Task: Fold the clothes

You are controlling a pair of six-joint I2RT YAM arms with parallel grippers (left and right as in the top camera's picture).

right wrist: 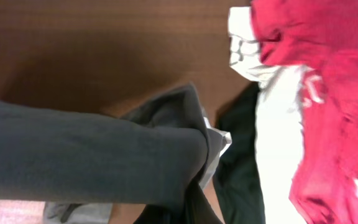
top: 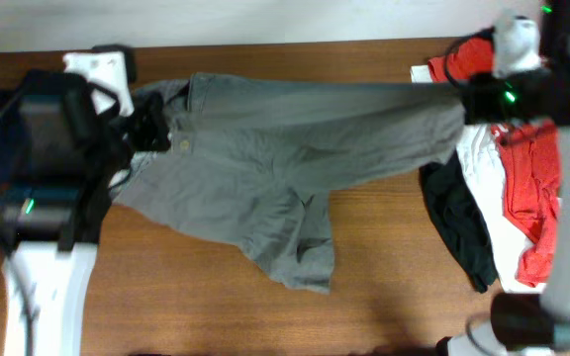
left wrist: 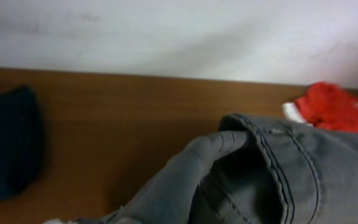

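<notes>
Both pairs of jaws are gripping one seamed grey-olive shorts (top: 265, 148) over the wooden counter (top: 216, 307), near one crumpled red T-shirt (top: 527, 188).

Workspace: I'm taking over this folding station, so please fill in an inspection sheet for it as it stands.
Surface: brown wood-grain table.
Job's things: grey shorts stretched between both arms, one leg lying on the table; red garment, white piece and black piece heaped at the right; navy piece at the left.
Clutter: nothing seen.
End effectors: left end effector and right end effector each shut on the grey shorts.
Cables: black cable looped by the right arm.
Surroundings: pale wall behind the table.
</notes>
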